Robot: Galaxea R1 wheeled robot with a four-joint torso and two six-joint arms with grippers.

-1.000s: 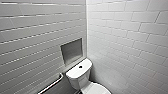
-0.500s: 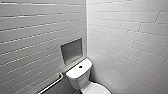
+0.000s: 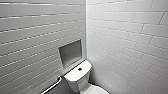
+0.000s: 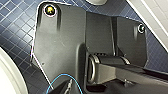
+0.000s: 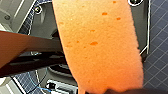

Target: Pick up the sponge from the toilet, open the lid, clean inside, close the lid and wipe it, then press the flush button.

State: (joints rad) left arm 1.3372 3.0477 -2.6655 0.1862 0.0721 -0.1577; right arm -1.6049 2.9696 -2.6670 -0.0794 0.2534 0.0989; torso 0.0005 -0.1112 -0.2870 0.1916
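Right gripper (image 5: 117, 90): jaws closed on the sponge (image 5: 100, 45), an orange, pitted block held clear above the floor.
Left gripper (image 4: 100, 75): how far open cannot be told.
Floor (image 4: 15, 27): small dark blue square tiles.
Toilet (image 3: 78, 80): at 6 o'clock ahead, set in the wall corner; lid (image 3: 98, 90) down.
Flush button (image 3: 79, 69): dark, round, centre of the tank top.
Grab rail (image 3: 53, 86): on the wall, at 8 o'clock of the tank.
Niche (image 3: 70, 52): recessed in the wall, at 11 o'clock of the button.
Walls (image 3: 125, 37): white oblong tiles.
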